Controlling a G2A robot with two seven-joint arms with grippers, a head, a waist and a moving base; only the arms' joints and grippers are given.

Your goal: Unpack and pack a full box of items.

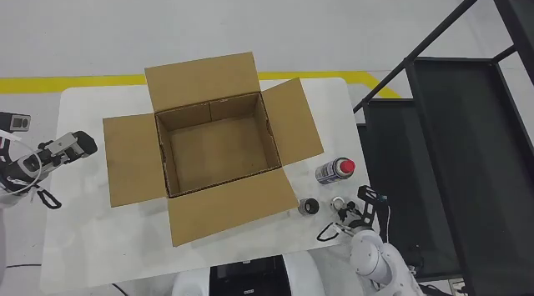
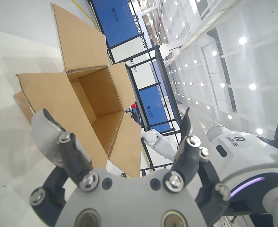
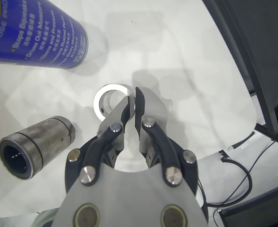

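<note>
Right front corner of worktop (image 1: pixel 321 104) | right tool (image 3: pixel 132 103) pinched shut at metal ring (image 3: pixel 113 86) | left tool (image 2: pixel 115 114) gaped wide, empty | box (image 1: pixel 219 150) mid-worktop, bare inside | ring seemingly best lifted straight, clear of bearing (image 3: pixel 34 144).

The left hand (image 2: pixel 115 115) hovers with fingers spread wide, facing the open cardboard box (image 2: pixel 91 95), its flaps folded outward, standing on the white bench (image 2: pixel 8 76).
</note>
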